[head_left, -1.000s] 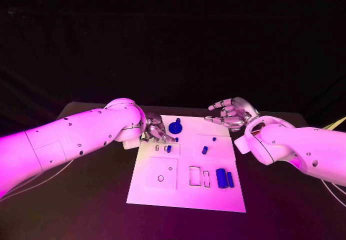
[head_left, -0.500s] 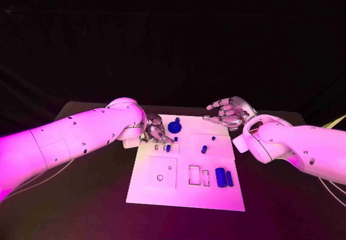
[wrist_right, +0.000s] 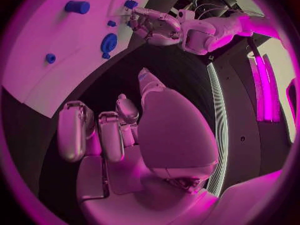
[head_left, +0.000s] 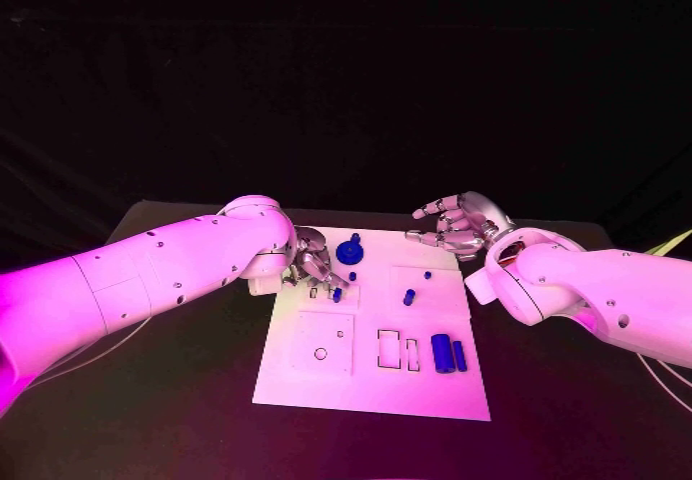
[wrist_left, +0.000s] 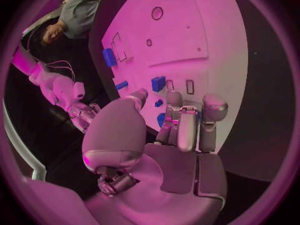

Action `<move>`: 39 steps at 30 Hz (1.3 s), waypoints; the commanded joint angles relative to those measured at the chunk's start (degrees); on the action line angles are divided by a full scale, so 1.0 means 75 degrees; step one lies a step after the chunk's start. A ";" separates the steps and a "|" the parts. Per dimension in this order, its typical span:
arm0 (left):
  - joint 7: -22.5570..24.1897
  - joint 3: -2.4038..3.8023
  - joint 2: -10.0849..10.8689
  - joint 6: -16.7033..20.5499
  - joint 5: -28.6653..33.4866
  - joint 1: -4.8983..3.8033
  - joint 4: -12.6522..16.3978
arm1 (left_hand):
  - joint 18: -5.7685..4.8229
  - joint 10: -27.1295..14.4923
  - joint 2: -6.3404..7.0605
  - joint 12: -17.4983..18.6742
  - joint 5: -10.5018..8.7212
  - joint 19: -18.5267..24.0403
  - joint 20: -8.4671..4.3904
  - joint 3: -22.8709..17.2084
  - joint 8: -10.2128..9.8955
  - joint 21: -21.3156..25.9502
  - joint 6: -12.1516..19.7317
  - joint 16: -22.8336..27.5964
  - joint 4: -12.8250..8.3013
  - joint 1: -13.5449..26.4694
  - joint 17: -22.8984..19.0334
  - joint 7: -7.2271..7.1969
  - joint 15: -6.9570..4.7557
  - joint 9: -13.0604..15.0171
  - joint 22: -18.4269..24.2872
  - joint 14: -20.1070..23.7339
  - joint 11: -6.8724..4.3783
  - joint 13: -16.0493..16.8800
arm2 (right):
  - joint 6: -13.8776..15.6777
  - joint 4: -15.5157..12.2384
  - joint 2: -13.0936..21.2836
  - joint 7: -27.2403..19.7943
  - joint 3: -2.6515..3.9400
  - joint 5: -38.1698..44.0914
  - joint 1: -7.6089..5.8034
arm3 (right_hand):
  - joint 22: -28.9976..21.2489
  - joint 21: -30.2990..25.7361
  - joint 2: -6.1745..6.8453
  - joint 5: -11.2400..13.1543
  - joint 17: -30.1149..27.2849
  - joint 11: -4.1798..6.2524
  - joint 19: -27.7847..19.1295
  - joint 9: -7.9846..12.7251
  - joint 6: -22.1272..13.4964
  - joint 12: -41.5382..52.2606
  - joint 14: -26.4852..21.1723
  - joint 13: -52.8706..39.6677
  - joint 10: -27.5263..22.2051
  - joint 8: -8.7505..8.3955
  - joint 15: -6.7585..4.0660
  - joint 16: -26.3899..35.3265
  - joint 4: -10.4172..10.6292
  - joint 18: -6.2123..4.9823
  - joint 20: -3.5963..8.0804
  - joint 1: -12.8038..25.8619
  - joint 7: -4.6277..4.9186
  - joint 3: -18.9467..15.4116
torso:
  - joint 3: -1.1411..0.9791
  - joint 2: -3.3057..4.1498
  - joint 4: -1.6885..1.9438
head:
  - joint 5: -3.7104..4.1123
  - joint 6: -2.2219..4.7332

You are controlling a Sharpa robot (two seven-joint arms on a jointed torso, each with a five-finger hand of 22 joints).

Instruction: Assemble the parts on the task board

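White and flat, the task board point(head_left: 378, 372) is lying in the middle of the black table point(head_left: 173, 400), carrying small blue parts. The left hand point(head_left: 313, 262) is hovering over the board's far left corner, its fingers point(wrist_left: 186, 127) curling down beside a small blue part point(head_left: 336, 294); whether it is pinching anything, I cannot tell. A round blue part point(head_left: 351, 256) is sitting just beyond it. The right hand point(head_left: 456, 230) is hanging above the table past the board's far right edge, fingers curled in and holding nothing. Two blue bars point(head_left: 449, 355) are resting near the board's right side.
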State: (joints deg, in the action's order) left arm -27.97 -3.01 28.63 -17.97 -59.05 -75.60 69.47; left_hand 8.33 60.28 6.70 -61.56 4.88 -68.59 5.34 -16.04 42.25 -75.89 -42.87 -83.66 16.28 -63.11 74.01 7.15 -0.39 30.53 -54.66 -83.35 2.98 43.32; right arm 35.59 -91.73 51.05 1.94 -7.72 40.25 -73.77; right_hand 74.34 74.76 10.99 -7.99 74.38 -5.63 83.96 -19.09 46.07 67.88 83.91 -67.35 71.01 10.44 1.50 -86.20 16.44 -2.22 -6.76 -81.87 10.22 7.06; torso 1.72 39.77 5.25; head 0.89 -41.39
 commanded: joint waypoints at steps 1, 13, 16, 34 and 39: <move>0.0052 -0.0002 -0.0035 -0.0047 0.0044 -0.0003 -0.0007 | -0.0230 -0.0071 -0.0111 -0.0001 0.0038 -0.0091 0.0001 0.0415 -0.0076 -0.0140 0.0066 -0.0173 0.0063 0.0009 0.0753 0.0001 -0.0007 0.0114 -0.0169 -0.0210 0.0006 -0.0014 | -0.0031 0.0004 -0.0014 -0.0004 0.0004 0.0019 -0.0001 | 0.0834 -0.0092 -0.0151 -0.0037 0.1044 0.0025 -0.0127 -0.0064 0.0000 -0.0080 0.0458 0.0048 -0.0218 0.0206 -0.0066 0.0077 0.0034 -0.0189 -0.0006 0.0199 0.0019 0.0054 | -0.0002 -0.0003 0.0002 | 0.0003 0.0002; 0.0117 -0.0046 -0.0096 -0.0181 0.0164 0.0016 -0.0082 | -0.0232 -0.0054 -0.0197 -0.0037 0.0030 -0.0092 0.0015 0.0468 -0.0057 -0.0165 -0.0018 -0.0187 0.0061 -0.0005 0.0766 -0.0011 -0.0004 0.0153 -0.0200 -0.0213 0.0001 0.0015 | -0.0065 0.0028 -0.0045 0.0015 0.0004 0.0021 -0.0001 | 0.0835 -0.0091 -0.0161 -0.0038 0.1047 0.0026 -0.0124 -0.0065 -0.0001 -0.0073 0.0458 0.0045 -0.0215 0.0218 -0.0066 0.0076 0.0031 -0.0188 -0.0006 0.0204 0.0018 0.0057 | -0.0004 -0.0008 0.0007 | -0.0001 -0.0014; 0.0131 -0.0055 -0.0105 -0.0184 0.0167 0.0019 -0.0086 | -0.0230 -0.0047 -0.0265 -0.0056 0.0040 -0.0084 0.0016 0.0461 -0.0052 -0.0177 -0.0047 -0.0195 0.0056 -0.0114 0.0775 -0.0022 -0.0010 0.0181 -0.0209 -0.0215 -0.0008 0.0031 | -0.0071 0.0031 -0.0052 0.0020 0.0004 0.0021 -0.0001 | 0.0835 -0.0091 -0.0161 -0.0038 0.1047 0.0026 -0.0124 -0.0065 -0.0001 -0.0073 0.0458 0.0045 -0.0215 0.0218 -0.0066 0.0076 0.0031 -0.0188 -0.0006 0.0204 0.0018 0.0057 | -0.0007 -0.0009 0.0007 | -0.0005 -0.0017; 0.0167 -0.0074 -0.0116 -0.0269 0.0182 0.0022 -0.0092 | -0.0228 -0.0072 -0.0517 -0.0069 0.0048 -0.0044 0.0012 0.0292 -0.0078 -0.0210 -0.0110 -0.0201 0.0037 -0.0683 0.0768 -0.0048 -0.0026 0.0284 -0.0230 -0.0202 -0.0032 0.0026 | -0.0116 0.0041 -0.0072 0.0046 0.0003 0.0027 0.0000 | 0.0837 -0.0088 -0.0187 -0.0040 0.1043 0.0028 -0.0120 -0.0069 -0.0001 -0.0063 0.0457 0.0043 -0.0210 0.0241 -0.0067 0.0079 0.0025 -0.0187 -0.0006 0.0203 0.0016 0.0071 | -0.0003 0.0003 0.0004 | -0.0007 -0.0019; 0.0188 -0.0080 -0.0121 -0.0339 0.0212 0.0022 -0.0099 | -0.0231 -0.0067 -0.0520 -0.0078 0.0041 -0.0047 0.0002 0.0192 -0.0039 -0.0229 -0.0134 -0.0207 0.0022 -0.0916 0.0774 -0.0078 -0.0048 0.0368 -0.0258 -0.0205 -0.0058 0.0035 | -0.0131 0.0056 -0.0093 0.0049 0.0003 0.0028 0.0000 | 0.0836 -0.0090 -0.0203 -0.0041 0.1037 0.0030 -0.0119 -0.0071 0.0001 -0.0055 0.0455 0.0039 -0.0204 0.0254 -0.0068 0.0083 0.0022 -0.0187 -0.0006 0.0201 0.0014 0.0080 | -0.0001 0.0005 0.0011 | 0.0005 -0.0031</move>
State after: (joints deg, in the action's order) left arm -26.73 -3.61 27.90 -20.16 -57.63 -75.43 68.69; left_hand 8.33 60.29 2.68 -61.57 4.88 -68.59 5.34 -16.05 42.24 -76.32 -43.32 -84.11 16.28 -69.64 74.02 6.74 -0.41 32.31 -55.66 -83.35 2.96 43.34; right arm 34.81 -91.32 50.45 2.35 -7.72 40.35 -73.77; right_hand 74.34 74.76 10.10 -7.99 74.38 -5.53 83.95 -19.09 46.07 67.88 83.91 -67.34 70.90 11.09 1.50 -86.20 16.44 -2.22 -6.76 -80.98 10.21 7.06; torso 1.70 39.79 5.30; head 0.86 -41.57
